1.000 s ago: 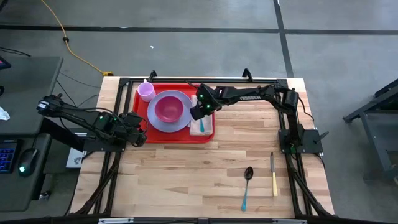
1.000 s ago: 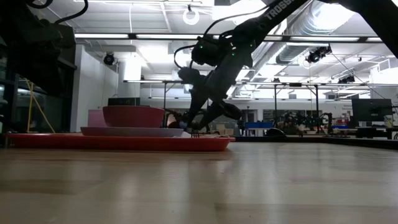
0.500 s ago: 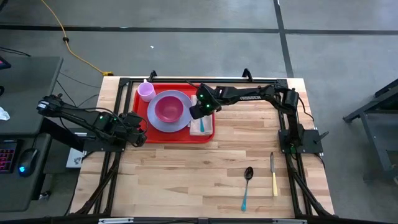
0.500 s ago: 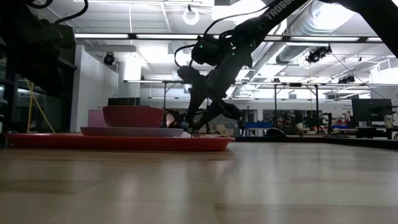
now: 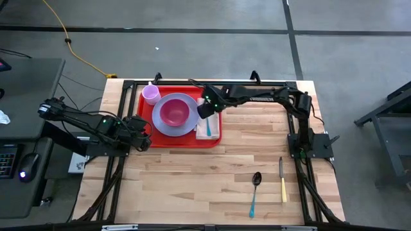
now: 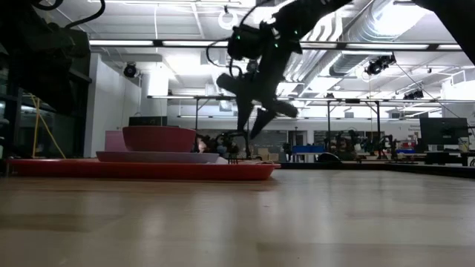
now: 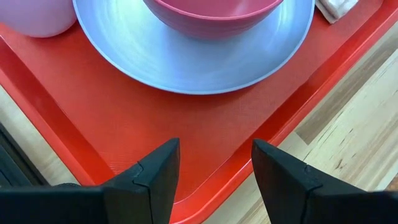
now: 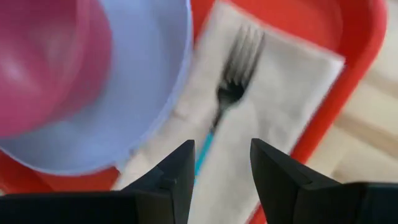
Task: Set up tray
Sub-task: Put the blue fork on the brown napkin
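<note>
Right gripper (image 8: pixel 217 177) jaws parted, empty, hovering just above the teal-handled metal fork (image 8: pixel 229 99) lying on the white paper napkin (image 8: pixel 280 106). Napkin sits at the end of the large flat red plastic tray (image 5: pixel 183 140) nearest that arm, beside lavender plate (image 5: pixel 186 125) w/ pink bowl (image 5: pixel 173 112).

Left gripper (image 7: pixel 214 180) jaws apart, empty, over tray's corner.

Next probably spoon (image 5: pixel 255 190); rise clear first, approach handle squarely.

1. My right arm stretches leftward along the far side; its end effector (image 5: pixel 206 109) hangs raised, fingers parted, empty.
2. My left end effector (image 5: pixel 146 135) hangs raised at the left, fingers apart.
</note>
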You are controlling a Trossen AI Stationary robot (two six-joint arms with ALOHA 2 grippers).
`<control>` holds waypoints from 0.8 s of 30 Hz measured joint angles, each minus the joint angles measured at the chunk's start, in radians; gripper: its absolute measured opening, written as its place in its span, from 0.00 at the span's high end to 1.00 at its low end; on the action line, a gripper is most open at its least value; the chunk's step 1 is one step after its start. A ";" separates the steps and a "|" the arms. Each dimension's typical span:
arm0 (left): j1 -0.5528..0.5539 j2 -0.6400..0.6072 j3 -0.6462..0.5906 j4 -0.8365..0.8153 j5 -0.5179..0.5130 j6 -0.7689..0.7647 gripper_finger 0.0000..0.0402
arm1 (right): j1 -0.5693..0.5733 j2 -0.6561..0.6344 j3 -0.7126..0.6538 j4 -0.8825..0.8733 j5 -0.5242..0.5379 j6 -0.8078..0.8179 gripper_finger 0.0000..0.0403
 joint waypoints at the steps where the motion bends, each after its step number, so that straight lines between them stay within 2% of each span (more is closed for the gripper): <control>1: 0.000 0.000 0.000 0.000 0.000 0.000 0.43 | 0.003 0.002 0.021 -0.012 0.017 -0.002 0.67; 6: 0.000 0.000 0.000 0.002 -0.012 0.000 0.43 | 0.005 0.016 0.091 -0.084 0.057 0.001 0.67; 15: 0.000 0.000 0.000 0.005 -0.026 0.000 0.43 | 0.013 0.038 0.098 -0.137 0.063 0.038 0.67; 24: 0.000 0.000 0.000 0.007 -0.040 -0.001 0.43 | 0.017 0.113 0.097 -0.104 -0.007 0.039 0.67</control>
